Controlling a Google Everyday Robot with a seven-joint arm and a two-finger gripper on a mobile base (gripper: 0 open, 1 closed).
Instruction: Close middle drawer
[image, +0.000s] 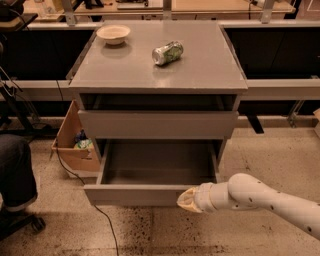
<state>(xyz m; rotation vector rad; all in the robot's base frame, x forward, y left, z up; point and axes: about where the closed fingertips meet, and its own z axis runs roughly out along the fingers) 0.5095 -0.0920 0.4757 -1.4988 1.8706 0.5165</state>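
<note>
The middle drawer (135, 195) is pulled far out of the grey cabinet (210, 70), and its grey inside (157, 162) is bare. It is the second front, below the taller grey drawer front (157, 125). My gripper (186, 199) comes in from the lower right on a white arm (260, 200). Its tan tip is at the right part of the open drawer's front, touching it or very close. The third front is hidden behind the open drawer.
A bowl (113, 34) and a lying can (167, 52) rest on the cabinet top. A cardboard box (75, 145) stands at the cabinet's left. A cable (107, 225) runs over the floor. A person's leg (15, 170) is at far left.
</note>
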